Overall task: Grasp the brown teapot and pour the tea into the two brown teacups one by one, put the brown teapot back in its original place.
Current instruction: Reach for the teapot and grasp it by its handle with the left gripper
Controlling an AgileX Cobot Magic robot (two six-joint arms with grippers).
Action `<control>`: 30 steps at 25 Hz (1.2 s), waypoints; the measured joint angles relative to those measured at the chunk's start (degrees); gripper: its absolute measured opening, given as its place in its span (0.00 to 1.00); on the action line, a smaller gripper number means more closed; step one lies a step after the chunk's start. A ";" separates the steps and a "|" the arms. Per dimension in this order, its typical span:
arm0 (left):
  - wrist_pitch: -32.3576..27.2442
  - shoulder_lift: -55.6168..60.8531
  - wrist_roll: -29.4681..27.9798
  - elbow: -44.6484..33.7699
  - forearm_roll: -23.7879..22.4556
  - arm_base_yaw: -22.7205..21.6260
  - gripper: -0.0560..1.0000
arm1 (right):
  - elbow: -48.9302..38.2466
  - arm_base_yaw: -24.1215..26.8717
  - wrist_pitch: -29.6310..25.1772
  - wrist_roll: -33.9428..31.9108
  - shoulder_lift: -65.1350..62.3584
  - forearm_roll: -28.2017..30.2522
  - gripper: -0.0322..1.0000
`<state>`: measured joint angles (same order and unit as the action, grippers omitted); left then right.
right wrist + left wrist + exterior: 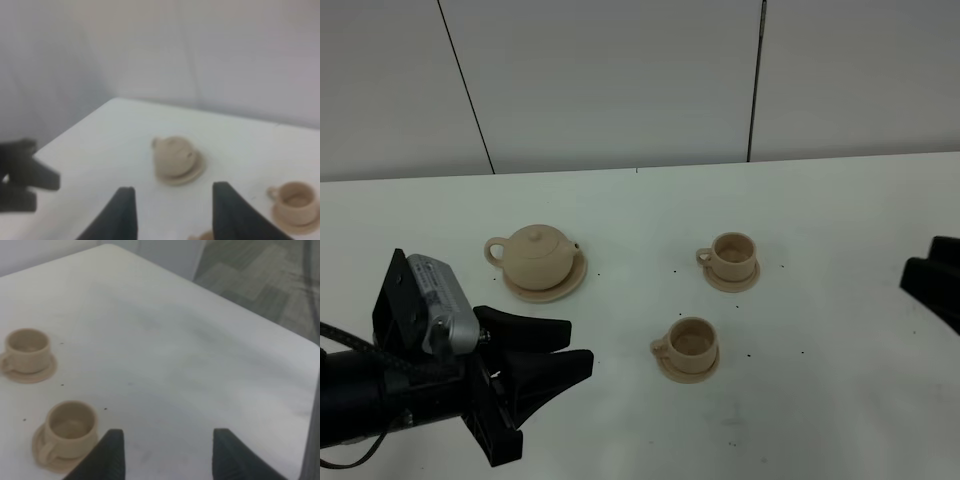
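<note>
Brown teapot (pixel 538 255): sitting upright, lid on, on its wide saucer (pixel 563 289), on the left part of the white table (pixel 820 400)
Teacups: far teacup (pixel 733 255) and near teacup (pixel 691 342) each standing on a small saucer, right of the teapot; whether either is holding tea cannot be told
Left pincer (pixel 578 345): fingers standing spread wide, gripping nothing; hovering in front of the teapot and apart from it, tips pointing toward the near teacup
Right pincer (pixel 174 189): fingers standing spread, empty; waiting at the far right, well apart from the teapot

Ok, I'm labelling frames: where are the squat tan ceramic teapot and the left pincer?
Squat tan ceramic teapot (pixel 540 258): exterior high view, round body.
Left pincer (pixel 168 437): left wrist view, midway between fingertips.
</note>
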<state>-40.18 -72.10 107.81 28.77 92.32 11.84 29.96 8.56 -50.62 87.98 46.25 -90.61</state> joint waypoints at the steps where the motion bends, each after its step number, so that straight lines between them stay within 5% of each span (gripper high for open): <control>1: 0.33 0.00 0.13 0.00 0.00 0.00 0.50 | 0.00 0.06 1.44 -2.04 -1.51 0.57 0.37; 4: 0.82 0.00 0.38 0.00 0.15 0.00 0.50 | 0.00 0.06 4.73 -10.99 -5.08 5.70 0.37; 13: 0.94 0.48 0.56 0.00 1.86 0.00 0.50 | 0.00 0.12 9.91 -41.79 -17.64 37.76 0.37; 19: 0.59 2.35 0.63 0.00 1.91 0.00 0.50 | 2.84 0.12 5.88 -62.00 -24.28 56.17 0.37; 24: 0.03 4.02 0.63 0.00 1.91 0.00 0.50 | 4.61 0.12 -2.46 -69.68 -26.16 65.90 0.37; 30: 0.20 6.53 0.29 0.00 1.91 0.00 0.50 | 4.66 0.12 -5.32 -74.80 -32.55 71.38 0.36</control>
<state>-39.97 -65.57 108.11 28.77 94.23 11.84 34.62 8.68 -55.94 13.17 13.70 -19.23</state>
